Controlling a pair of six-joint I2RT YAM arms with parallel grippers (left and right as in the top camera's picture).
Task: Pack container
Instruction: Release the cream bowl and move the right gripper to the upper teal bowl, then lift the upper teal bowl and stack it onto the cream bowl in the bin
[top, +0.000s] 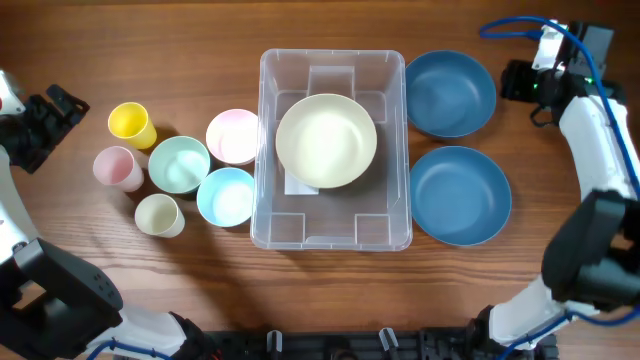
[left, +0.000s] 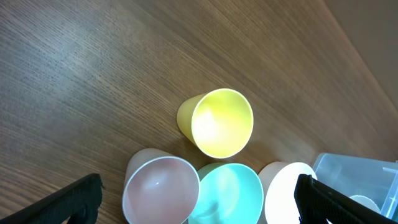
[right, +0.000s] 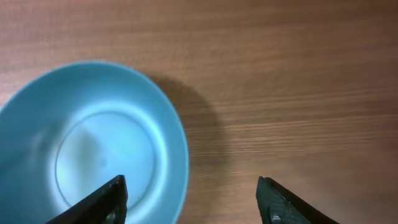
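The clear container (top: 330, 230) stands at the table's centre with a cream bowl (top: 326, 140) inside it. Two dark blue bowls (top: 450, 93) (top: 460, 195) lie to its right. My right gripper (top: 511, 82) (right: 193, 202) is open and hangs at the right rim of the far blue bowl (right: 93, 143), one finger over the bowl's inside and the other over bare wood. My left gripper (top: 62, 108) (left: 199, 205) is wide open and empty at the far left, above a pink cup (left: 160, 190) and a mint bowl (left: 227, 193), with a yellow cup (left: 217, 121) just beyond.
Left of the container sit a yellow cup (top: 131, 124), pink cup (top: 118, 168), cream cup (top: 159, 215), mint bowl (top: 179, 164), pink bowl (top: 233, 135) and light blue bowl (top: 226, 196), packed close together. A container corner (left: 360, 180) shows in the left wrist view.
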